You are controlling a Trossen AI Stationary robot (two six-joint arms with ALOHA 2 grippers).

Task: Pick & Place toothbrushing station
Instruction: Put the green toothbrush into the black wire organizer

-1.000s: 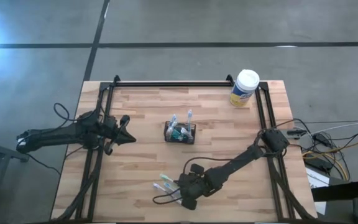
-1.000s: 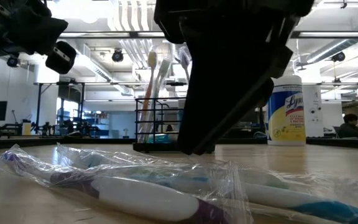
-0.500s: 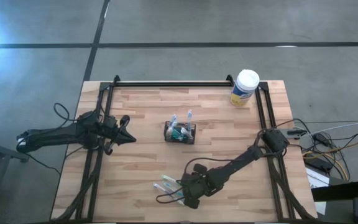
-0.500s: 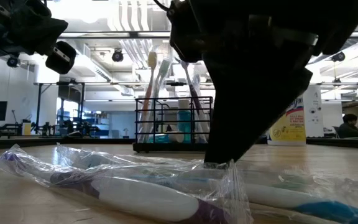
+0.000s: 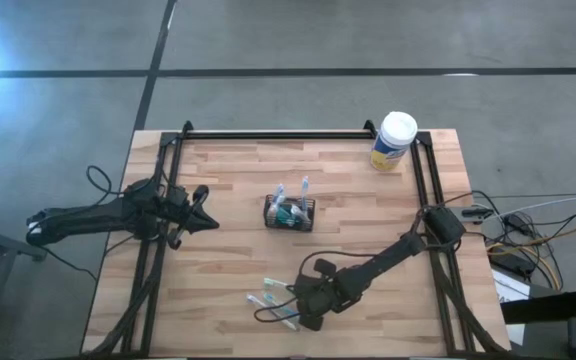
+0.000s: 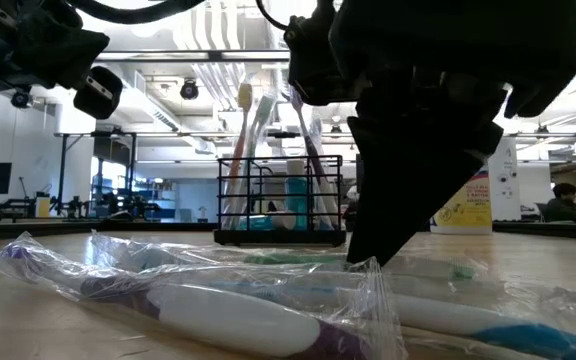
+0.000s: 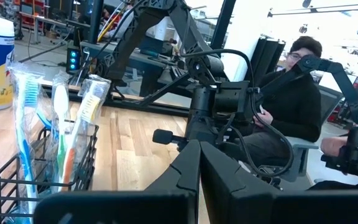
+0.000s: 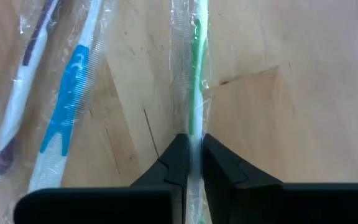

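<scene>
black wire-mesh toothbrushing station (image 5: 290, 213), upright, mid-table, holding toothbrushes

Wood table (image 5: 228, 255) (glossy plastic wrappers (image 6: 218, 295), seemingly).

Toothbrushing station (image 5: 290, 213) stands mid-table, wrapped toothbrushes (image 5: 271, 300) before it, canister (image 5: 394, 141) behind right.

Green-and-white toothbrush (image 8: 196, 68), blue-and-white toothbrush (image 8: 69, 99), black mesh holder (image 5: 290, 213), light wood table (image 5: 368, 210).
</scene>
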